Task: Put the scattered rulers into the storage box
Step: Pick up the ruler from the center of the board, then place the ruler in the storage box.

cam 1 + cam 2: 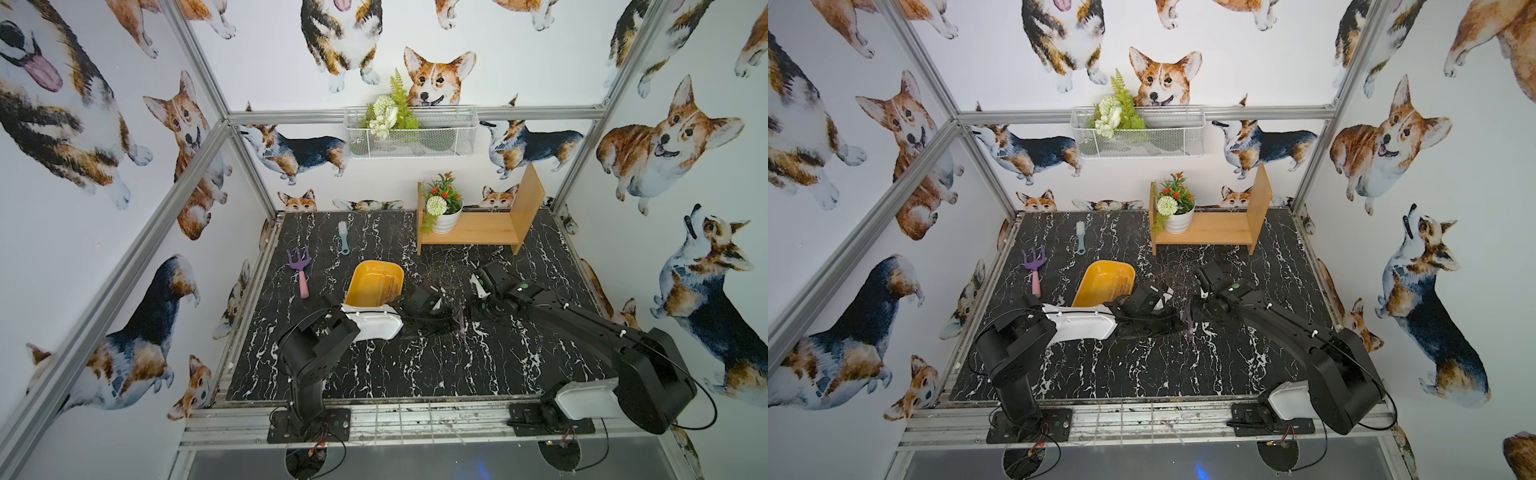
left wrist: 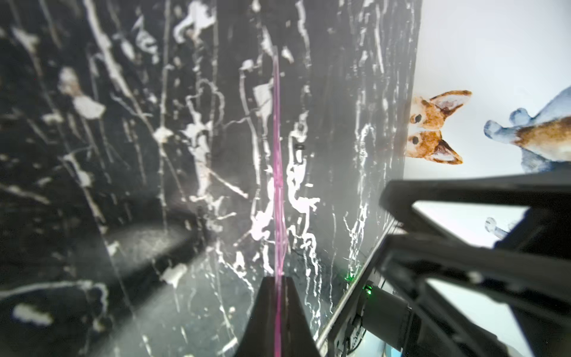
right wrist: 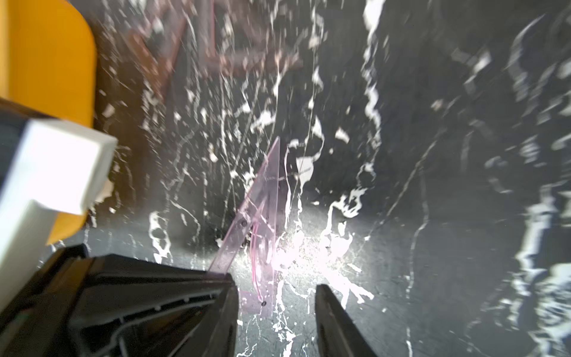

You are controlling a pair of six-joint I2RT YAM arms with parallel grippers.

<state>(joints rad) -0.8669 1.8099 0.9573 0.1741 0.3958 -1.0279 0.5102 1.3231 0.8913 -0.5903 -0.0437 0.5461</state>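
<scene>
L claw [image 2: 279,284] pinches ruler [image 2: 277,154], R claw [image 3: 276,287] spread; black marble top [image 1: 415,374], corgi walls [image 1: 685,137]

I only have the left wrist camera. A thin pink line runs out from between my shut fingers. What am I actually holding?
Observer: A clear, pink-tinted triangular set square. You are seeing it edge-on; the right wrist view shows its flat triangular face.
Operator: Is the right hand gripping it too?
Observer: No. The right hand is open in its own wrist view, with its jaws well apart. One corner of the set square sits between them, close beside one finger. I can't tell whether it touches that finger.
</scene>
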